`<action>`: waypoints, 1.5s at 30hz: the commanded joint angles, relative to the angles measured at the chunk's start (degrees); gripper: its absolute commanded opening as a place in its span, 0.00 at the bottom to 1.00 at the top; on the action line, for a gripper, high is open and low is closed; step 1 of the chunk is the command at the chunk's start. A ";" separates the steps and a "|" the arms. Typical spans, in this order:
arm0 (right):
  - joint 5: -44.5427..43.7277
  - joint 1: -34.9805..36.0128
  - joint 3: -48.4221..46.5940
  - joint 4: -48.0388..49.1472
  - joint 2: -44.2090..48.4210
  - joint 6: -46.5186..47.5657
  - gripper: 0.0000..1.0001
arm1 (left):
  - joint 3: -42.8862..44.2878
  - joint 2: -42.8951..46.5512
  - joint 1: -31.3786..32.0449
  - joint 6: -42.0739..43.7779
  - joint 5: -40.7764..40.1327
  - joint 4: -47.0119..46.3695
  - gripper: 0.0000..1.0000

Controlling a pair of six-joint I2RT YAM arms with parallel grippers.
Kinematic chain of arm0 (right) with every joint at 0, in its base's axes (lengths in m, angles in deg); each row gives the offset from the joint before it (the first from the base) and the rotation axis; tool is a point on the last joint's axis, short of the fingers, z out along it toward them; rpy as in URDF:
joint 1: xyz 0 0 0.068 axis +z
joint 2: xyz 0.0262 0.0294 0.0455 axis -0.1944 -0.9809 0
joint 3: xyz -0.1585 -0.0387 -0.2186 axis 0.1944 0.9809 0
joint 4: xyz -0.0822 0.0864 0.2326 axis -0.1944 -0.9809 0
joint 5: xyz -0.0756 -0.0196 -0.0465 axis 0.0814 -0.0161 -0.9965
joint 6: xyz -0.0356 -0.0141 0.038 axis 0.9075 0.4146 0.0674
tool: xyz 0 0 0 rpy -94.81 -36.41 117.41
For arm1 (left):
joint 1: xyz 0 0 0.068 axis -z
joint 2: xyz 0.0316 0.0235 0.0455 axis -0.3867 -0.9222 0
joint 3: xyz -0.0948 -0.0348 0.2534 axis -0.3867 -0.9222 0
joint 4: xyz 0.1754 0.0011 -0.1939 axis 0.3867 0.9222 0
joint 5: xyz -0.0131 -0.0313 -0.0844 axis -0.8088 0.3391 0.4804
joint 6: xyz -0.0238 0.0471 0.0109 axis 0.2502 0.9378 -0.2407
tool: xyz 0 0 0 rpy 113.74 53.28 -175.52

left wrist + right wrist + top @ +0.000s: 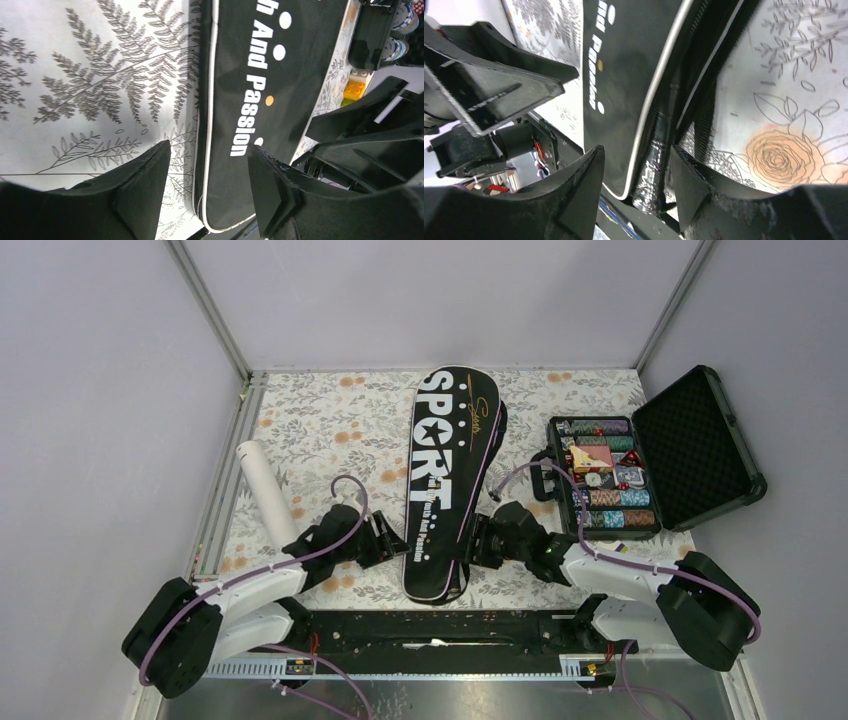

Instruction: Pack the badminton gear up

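Observation:
The long black "SPORT" racket bag (pixel 447 475) lies lengthwise mid-table. My left gripper (pixel 396 546) is open, its jaws astride the bag's left edge (pixel 220 125) near the bag's near end. My right gripper (pixel 478 541) is open at the bag's right edge, where the zip gapes. A shiny black racket handle (pixel 655 162) sticks out of that opening and lies between my right fingers, untouched. The white cardboard tube (pixel 267 490) lies on the left of the table. The racket heads and the shuttlecock are out of view.
An open black hard case (pixel 700 445) with coloured poker chips (pixel 605 475) stands at the right, close to my right arm. The floral tablecloth (pixel 330 420) covers the table. A metal rail (pixel 225 490) runs along the left edge.

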 commanded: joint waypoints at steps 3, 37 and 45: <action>4.07 0.16 3.42 7.27 -1.56 -4.09 0.58 | 1.65 -2.31 1.49 -0.89 1.04 -5.68 0.60; -6.26 3.38 4.04 11.50 0.78 -13.53 0.60 | 12.22 -1.18 14.48 1.93 -9.66 7.67 0.54; -24.69 -0.12 -2.58 -16.00 15.54 -1.43 0.78 | 23.71 6.62 14.59 10.24 -19.18 29.02 0.62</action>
